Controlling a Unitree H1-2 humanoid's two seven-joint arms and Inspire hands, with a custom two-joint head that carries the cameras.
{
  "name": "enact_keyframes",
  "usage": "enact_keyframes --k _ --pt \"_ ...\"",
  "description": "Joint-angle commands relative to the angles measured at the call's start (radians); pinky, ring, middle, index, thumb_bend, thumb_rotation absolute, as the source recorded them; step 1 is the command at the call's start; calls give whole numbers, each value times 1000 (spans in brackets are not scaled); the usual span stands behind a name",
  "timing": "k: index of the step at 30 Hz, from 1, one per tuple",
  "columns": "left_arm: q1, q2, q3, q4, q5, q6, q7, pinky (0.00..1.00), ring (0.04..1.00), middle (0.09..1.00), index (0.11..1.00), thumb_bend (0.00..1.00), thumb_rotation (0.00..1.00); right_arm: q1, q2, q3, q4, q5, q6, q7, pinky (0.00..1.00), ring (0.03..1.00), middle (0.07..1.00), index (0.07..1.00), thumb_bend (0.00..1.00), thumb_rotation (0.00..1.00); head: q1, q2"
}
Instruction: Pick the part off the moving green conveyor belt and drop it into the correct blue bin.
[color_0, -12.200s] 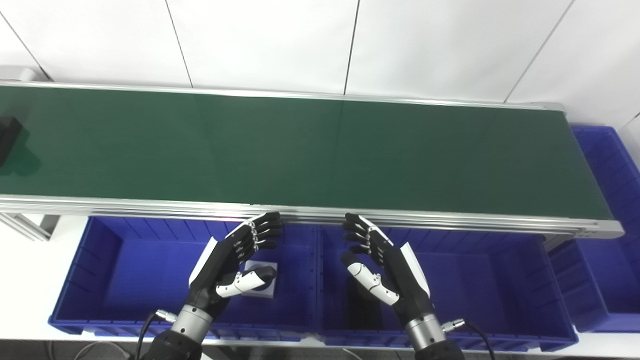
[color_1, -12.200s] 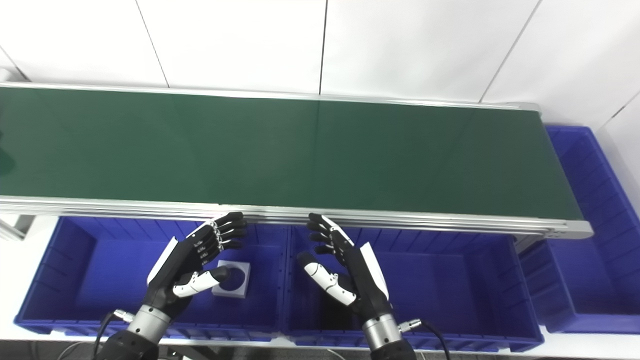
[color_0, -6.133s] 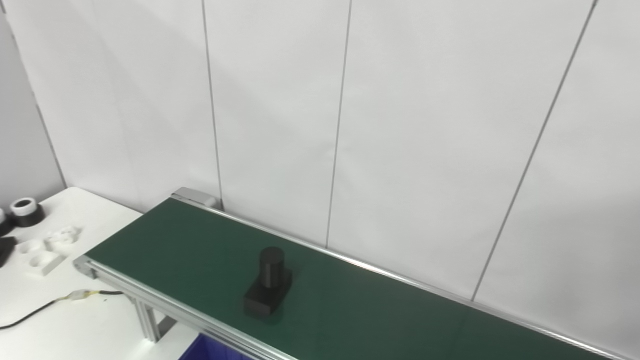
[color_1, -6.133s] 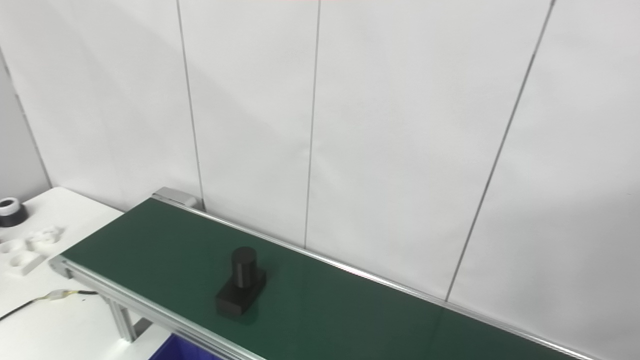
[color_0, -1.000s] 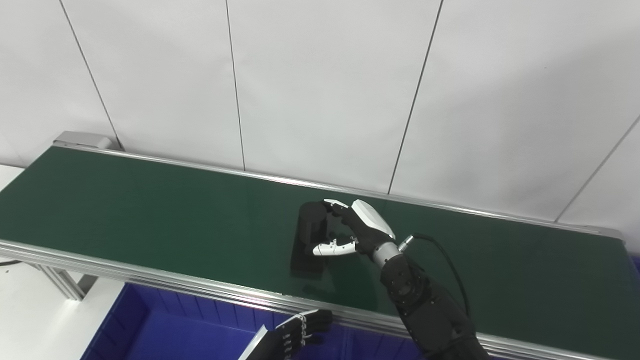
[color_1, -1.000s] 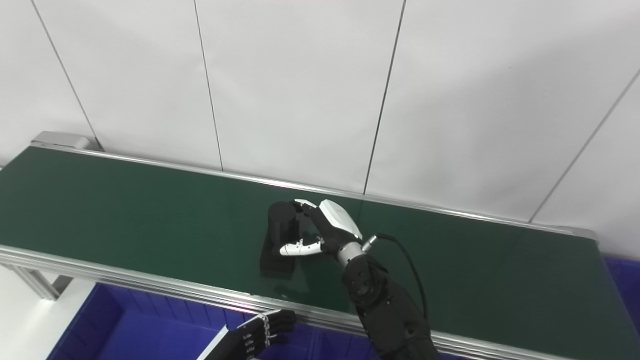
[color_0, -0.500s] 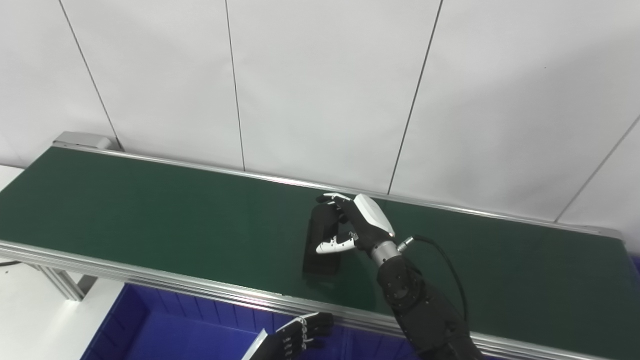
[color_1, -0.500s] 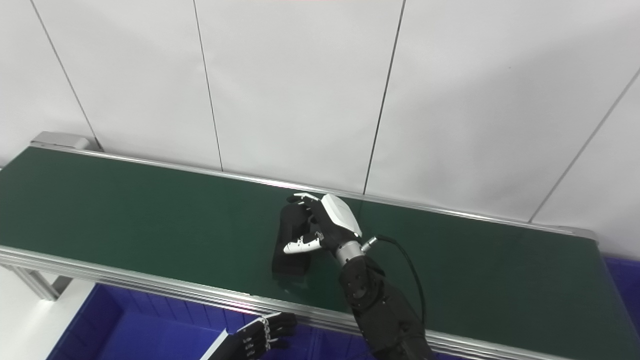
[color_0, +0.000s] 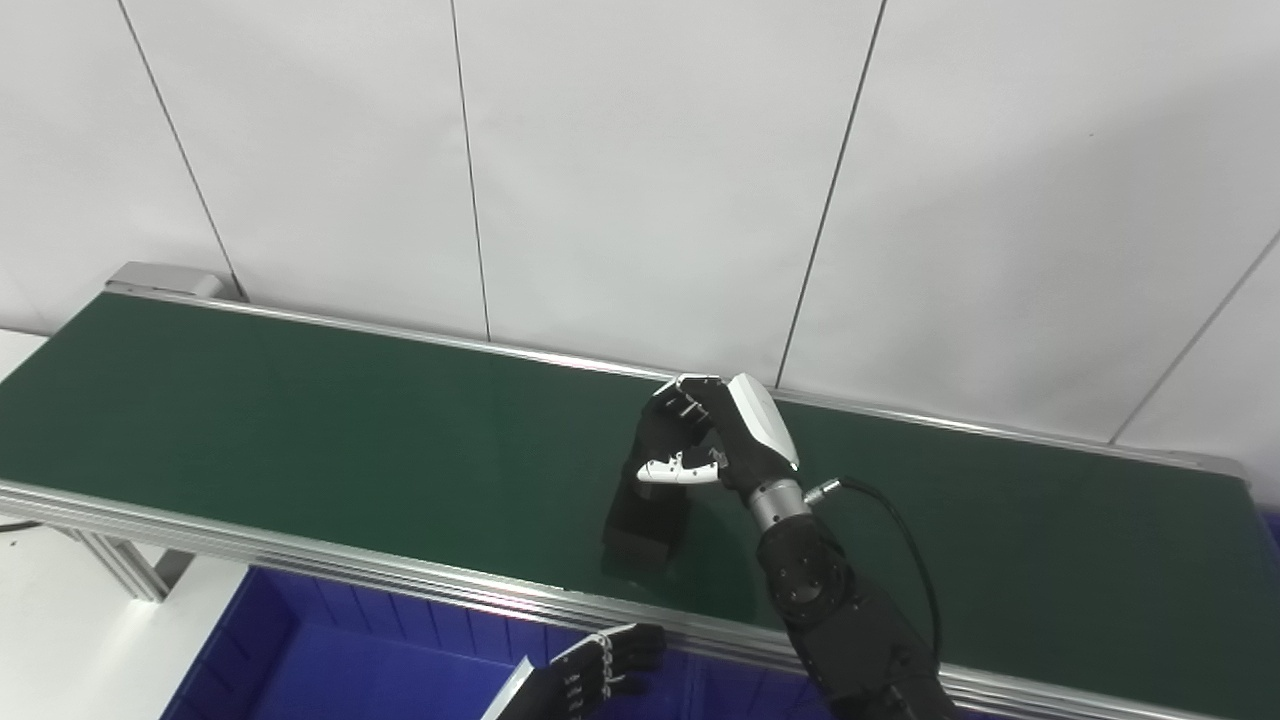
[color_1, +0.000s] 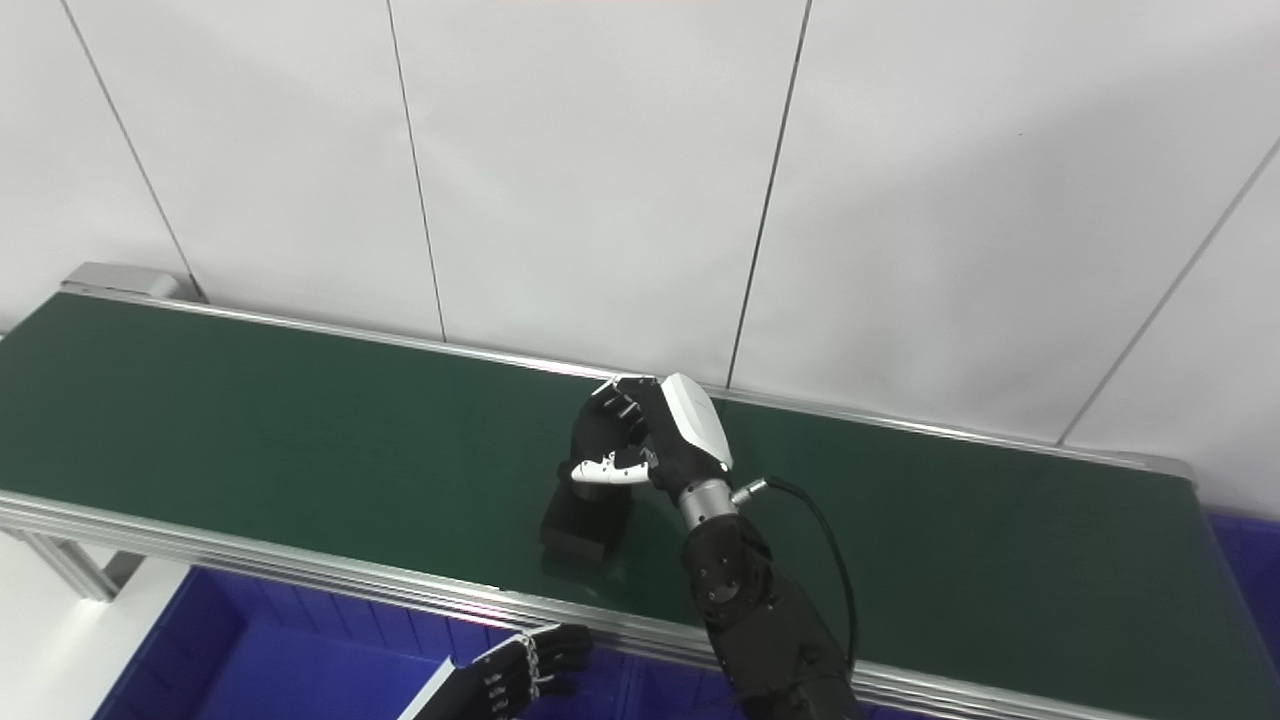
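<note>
right hand (color_0: 715, 440) over the middle of the green belt (color_0: 300, 420), fingers and thumb wrapped round the upper cylinder of the black part (color_0: 650, 490); part tilted, its square base at the lower end, just above or barely touching the belt, cannot tell which; a faint reflection shows under the base; right arm comes up across the belt's near rail (color_0: 300, 565); left hand (color_0: 590, 675) low at the bottom edge, only the fingers in view, over the blue bin (color_0: 260, 650) below the rail, holding nothing visible; whether it is spread or curled cannot be told; white panelled wall (color_0: 640, 170) behind the belt.
</note>
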Motion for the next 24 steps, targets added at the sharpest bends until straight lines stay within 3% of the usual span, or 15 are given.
enact_keyframes --k 1,14,24 --pt "-8 4 3 -36 -7 -17 -2 783 828 832 811 926 467 -49 10 -8 -15 13 -57 -19 440 452 512 494 500 0 1 0" --pt "-12 10 6 -27 -14 -18 -6 792 834 830 813 927 461 -44 11 -12 -34 8 -53 -34 420 449 507 499 500 0 -6 -10" --pt "-25 13 11 -5 -15 -25 -8 799 826 837 818 929 471 5 -2 -47 -198 16 -27 -28 370 451 511 515 498 0 -19 -22"
